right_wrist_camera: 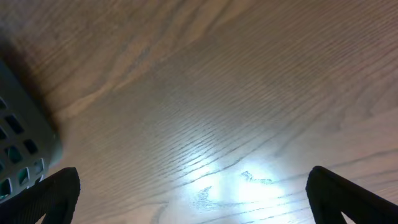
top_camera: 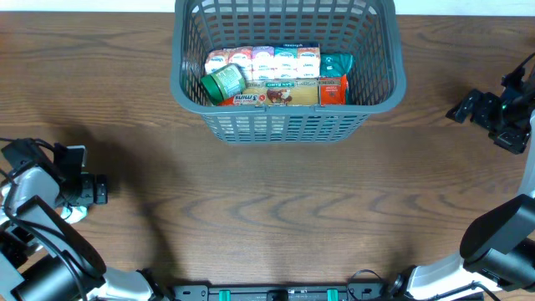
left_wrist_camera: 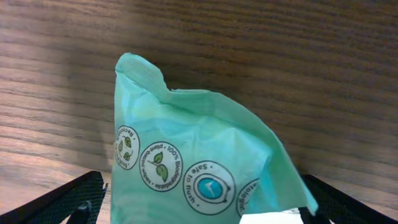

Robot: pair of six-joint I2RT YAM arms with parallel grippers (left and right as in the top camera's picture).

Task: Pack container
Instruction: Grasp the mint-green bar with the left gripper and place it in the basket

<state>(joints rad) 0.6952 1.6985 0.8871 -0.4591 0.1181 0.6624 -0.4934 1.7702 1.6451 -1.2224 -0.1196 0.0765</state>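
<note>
A crumpled mint-green pouch [left_wrist_camera: 205, 143] with round printed seals sits between the fingers of the left gripper [left_wrist_camera: 202, 208], over the wood-grain tabletop [left_wrist_camera: 280, 56].

Overhead light is even and soft, leaving faint diffuse shadows on the tabletop [top_camera: 276, 217] toward its left edge. The right wrist view is dim and hazy, with white glare low down (the container [right_wrist_camera: 25, 137] corner blurs). The green pouch [left_wrist_camera: 199, 168] shows crisply.

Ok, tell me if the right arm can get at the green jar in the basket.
Probably yes: the right gripper is open and empty, the basket has no lid, and the green jar lies on top, though at the farther end.
</note>
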